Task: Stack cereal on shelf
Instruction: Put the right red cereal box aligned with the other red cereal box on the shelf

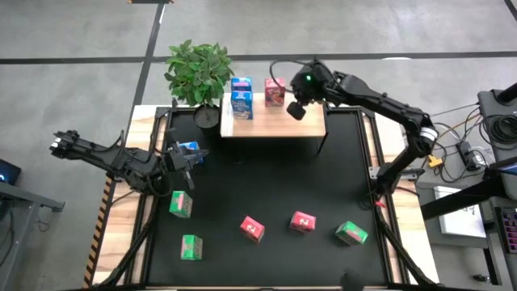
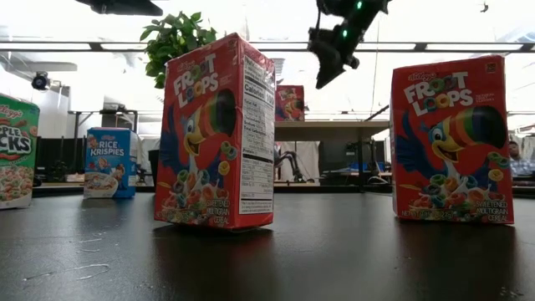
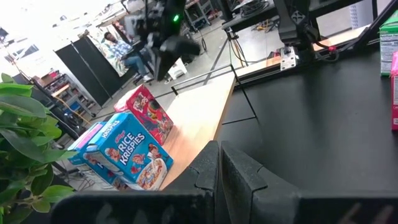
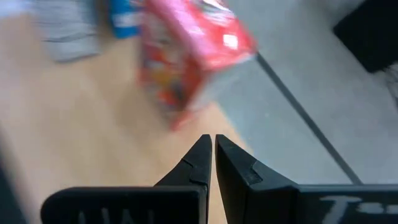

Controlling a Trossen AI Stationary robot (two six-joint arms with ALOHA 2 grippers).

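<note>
The light-wood shelf (image 1: 279, 125) stands at the table's far side. On it are two blue cartons, one behind the other (image 1: 241, 99), and a red carton (image 1: 275, 93) that stands upright, also seen in the right wrist view (image 4: 193, 50). My right gripper (image 1: 297, 109) is shut and empty, in the air above the shelf just right of the red carton. My left gripper (image 1: 179, 159) is shut and empty (image 3: 219, 163) at the mat's left side, beside a blue carton (image 1: 188, 149) that stands on the mat (image 2: 109, 163).
Loose on the black mat: three green cartons (image 1: 181, 204) (image 1: 191, 246) (image 1: 351, 234) and two red ones (image 1: 253, 228) (image 1: 303, 221). A potted plant (image 1: 200, 73) stands at the shelf's left end. A person sits in the room beyond (image 3: 124, 53).
</note>
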